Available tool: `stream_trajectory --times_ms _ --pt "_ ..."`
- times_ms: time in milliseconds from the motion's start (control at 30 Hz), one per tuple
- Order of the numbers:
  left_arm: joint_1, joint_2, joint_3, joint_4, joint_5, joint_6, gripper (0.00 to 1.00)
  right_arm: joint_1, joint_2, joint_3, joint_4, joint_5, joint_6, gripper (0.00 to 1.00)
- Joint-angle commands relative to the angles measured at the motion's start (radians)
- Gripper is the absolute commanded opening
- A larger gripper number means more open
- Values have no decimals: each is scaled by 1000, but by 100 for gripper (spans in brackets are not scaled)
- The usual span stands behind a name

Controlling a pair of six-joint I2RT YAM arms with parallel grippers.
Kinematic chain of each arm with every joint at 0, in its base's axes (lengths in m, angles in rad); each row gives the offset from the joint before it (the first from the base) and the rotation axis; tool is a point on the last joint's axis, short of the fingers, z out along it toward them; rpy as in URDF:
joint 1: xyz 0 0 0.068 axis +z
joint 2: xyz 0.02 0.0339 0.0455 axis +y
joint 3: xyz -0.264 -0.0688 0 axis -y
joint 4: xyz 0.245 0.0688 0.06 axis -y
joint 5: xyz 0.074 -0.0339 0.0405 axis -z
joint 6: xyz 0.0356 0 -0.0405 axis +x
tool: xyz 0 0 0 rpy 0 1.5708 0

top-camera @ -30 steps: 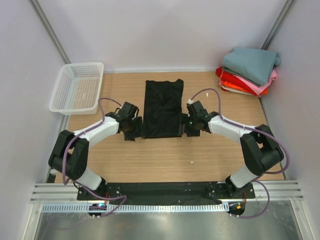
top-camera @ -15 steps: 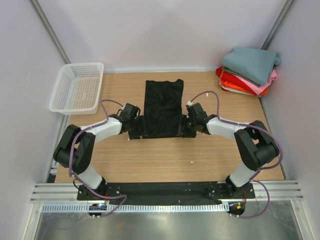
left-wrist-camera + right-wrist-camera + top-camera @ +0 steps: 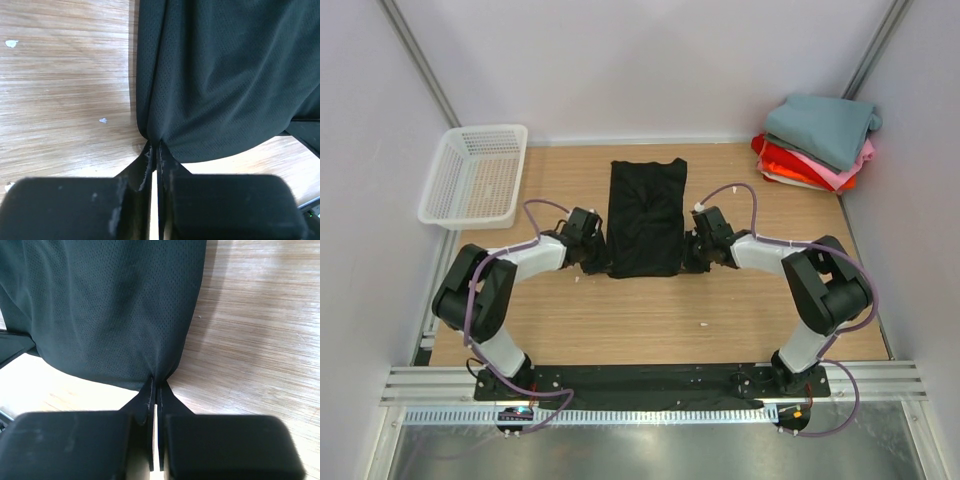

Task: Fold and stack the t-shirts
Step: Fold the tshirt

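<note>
From above, the black shirt (image 3: 646,215) lies flat in the middle of the worktop (image 3: 650,320). Its long axis runs near to far, the collar at the far end and the hem toward the arms. It is folded to a narrow strip. The left fingers (image 3: 603,262) sit at its near left corner and the right fingers (image 3: 688,262) at its near right corner, both arms stretched low and inward. A stack (image 3: 817,140) of folded shirts, teal-grey on top with pink, red-orange and white under it, rests at the far right corner, well apart from the black one. A white mesh basket (image 3: 475,178) stands at the far left.

Left wrist view: the left fingers (image 3: 154,156) are pressed together on the shirt's edge, and the cloth (image 3: 215,75) gathers into a small pucker at the pinch and spreads away up the frame. Pale specks (image 3: 103,120) dot the bare wood beside it.

Right wrist view: the right fingers (image 3: 150,395) are likewise clamped on the hem corner – the mesh-knit cloth (image 3: 100,305) fans away from the tips, with wood to the right.
</note>
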Motion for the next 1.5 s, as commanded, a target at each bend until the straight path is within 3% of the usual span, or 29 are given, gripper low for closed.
stream_trajectory --times_ms 0,233,500,700,1000,1333,1467 --pt "-8 -16 -25 18 6 6 0 -4 -15 -14 4 -1 -5 1" --pt "-68 -183 -66 -81 -37 -41 0 -1 -170 -79 -56 -16 10 1" --pt "-201 -457 -132 -258 -89 -132 0 39 -509 -248 -160 -60 90 1" --pt "-229 -594 -77 -410 -141 -146 0 85 -664 -214 -252 -22 134 1" --pt "-217 -524 183 -597 -270 -45 0 82 -544 113 -447 142 25 1" --pt "-71 -323 346 -562 -172 46 0 33 -317 330 -461 140 -60 1" --pt "-2 -162 523 -565 -103 101 1 -38 -195 447 -465 105 -87 1"
